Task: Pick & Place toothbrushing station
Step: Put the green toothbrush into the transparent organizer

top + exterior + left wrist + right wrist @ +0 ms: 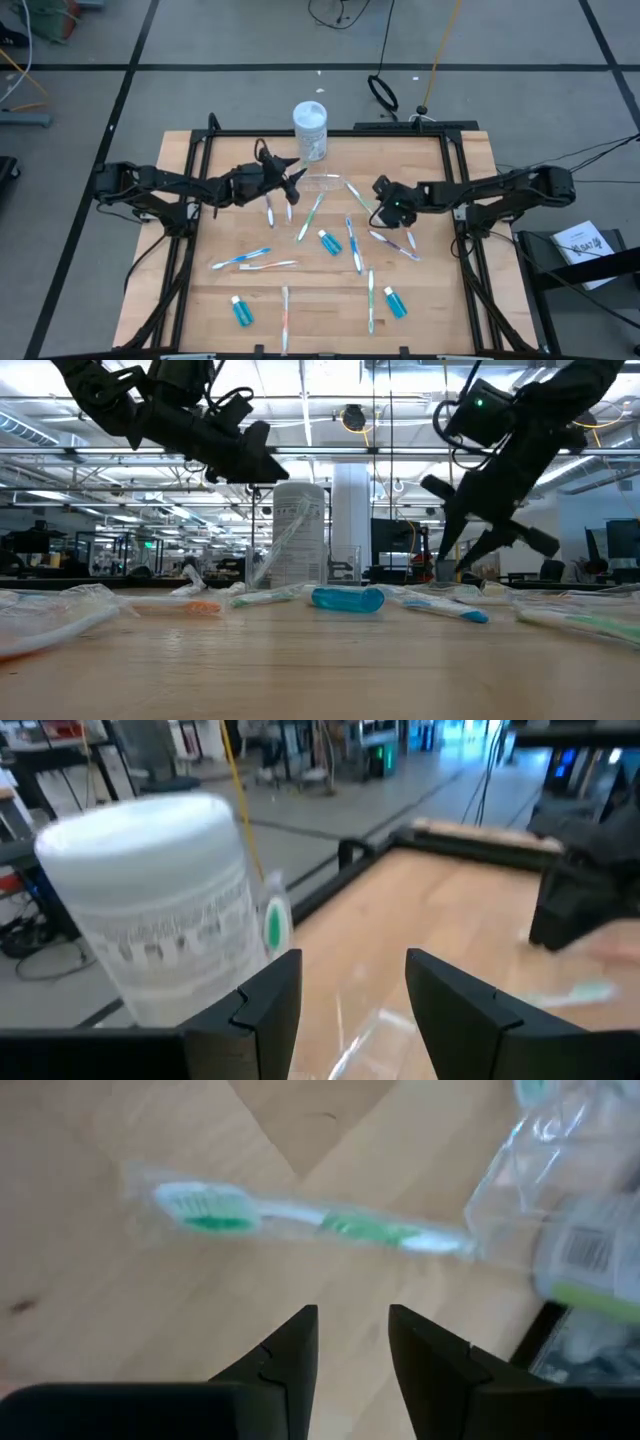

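Toothbrushing station (322, 183), a clear plastic holder, sits on the wooden counter (220, 300) toward its far edge in the high view, just in front of the white jar (310, 130). The left claw (295, 180) hangs beside the station, fingers apart and grasping nothing. The right claw (383, 212) is over the counter's right half, near a green toothbrush (360, 198); other wrapped toothbrushes and small blue bottles (240, 311) lie scattered across the counter.

Seen from the low view, the station (345, 565) is a faint see-through shape just beside the jar (299, 532). The left claw (262, 465) is raised above the jar's top, while the right claw (495, 545) points downward with its fingers spread and empty. A blue bottle (348, 599) lies on its side in front.

From the left wrist view, the two dark fingers (265, 1005) stand released, with the jar (165, 900) close by and a clear plastic edge of the station (365, 1035) visible between them.

Through the right wrist view, the fingers (285, 1355) are parted with nothing between them, above the green toothbrush (300, 1220) in its wrapper on the counter (100, 1300).
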